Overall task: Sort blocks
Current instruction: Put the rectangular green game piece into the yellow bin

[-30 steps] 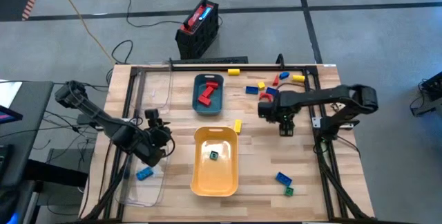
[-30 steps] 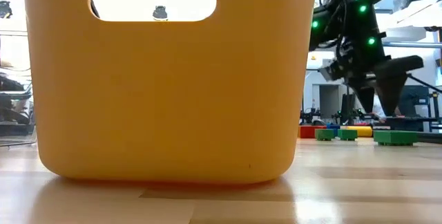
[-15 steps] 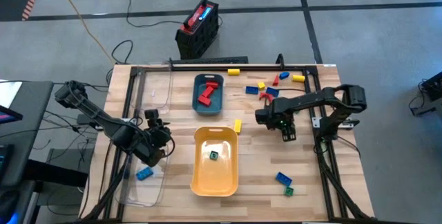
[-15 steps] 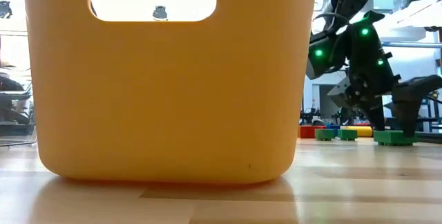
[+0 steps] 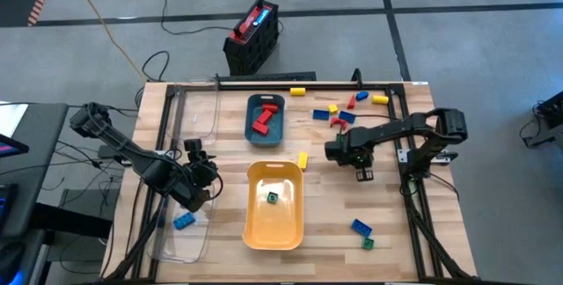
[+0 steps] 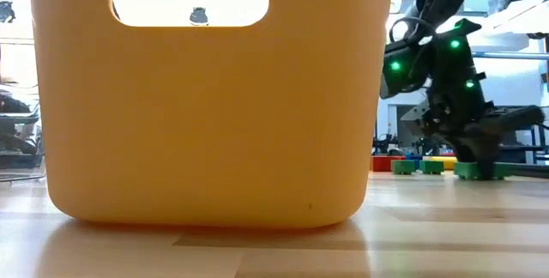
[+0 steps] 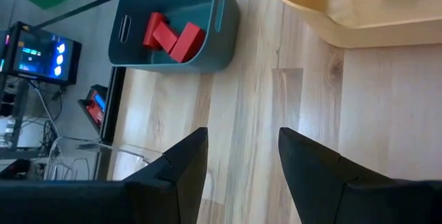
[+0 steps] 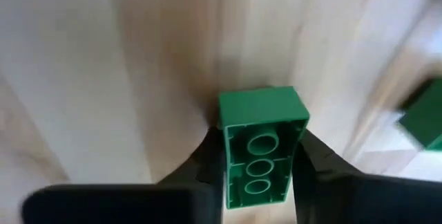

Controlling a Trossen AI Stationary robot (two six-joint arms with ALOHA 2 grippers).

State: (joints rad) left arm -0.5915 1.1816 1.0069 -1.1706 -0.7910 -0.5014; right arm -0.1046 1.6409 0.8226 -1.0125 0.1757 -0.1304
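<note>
My right gripper stands at the table's right middle, shut on a green block that lies on the wood. My left gripper waits open at the left, by the clear tray, with nothing between its fingers. The teal tray holds red blocks. A green block lies in the yellow tray, and a blue block lies in the clear tray. A yellow block lies beside the yellow tray. My right gripper pinches the green block's two long sides between its two fingers. The fingers come from above, pointing down, and lie across the block. The block's hollow underside faces the wrist camera. The block rests on the table.
Loose red, blue and yellow blocks lie at the far right. A blue block and a green block lie at the near right. A red-and-black box stands on the floor beyond the table. The yellow tray's wall fills most of the low view.
My right gripper has come down onto the green block, set its open fingers on either side of it, then shut on it. The block has slid slightly along the table.
</note>
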